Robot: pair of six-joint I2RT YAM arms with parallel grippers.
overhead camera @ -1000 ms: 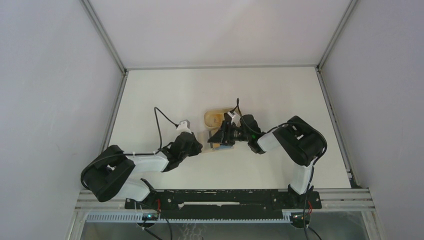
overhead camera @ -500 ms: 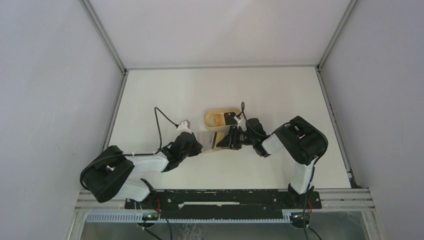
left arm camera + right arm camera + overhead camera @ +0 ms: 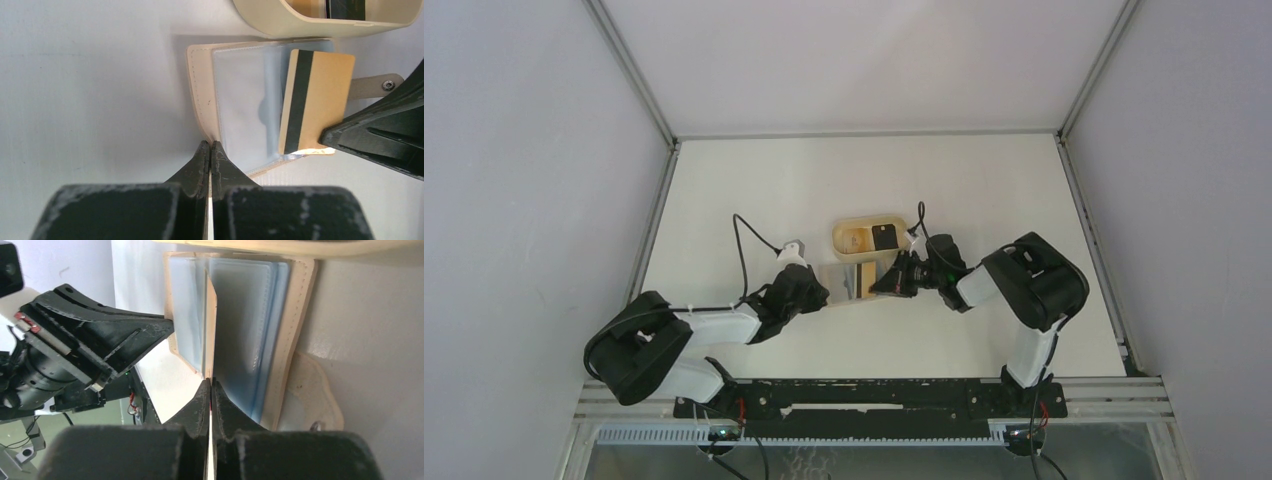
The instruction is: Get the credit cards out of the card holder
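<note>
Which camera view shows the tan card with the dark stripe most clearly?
The left wrist view: there the tan card is seen face-on, its stripe plain, partly out of the card holder. The right wrist view shows only its thin edge, pinched by the right tool. The top view shows it very small.

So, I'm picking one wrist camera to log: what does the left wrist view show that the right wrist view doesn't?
Left wrist only: the tan card face-on, with its dark stripe, partly out of its sleeve, and the black card lying in the tray. Right wrist only: the right gripper shut on the tan card's edge, seen edge-on. Both: the open card holder and the tray's rim.
</note>
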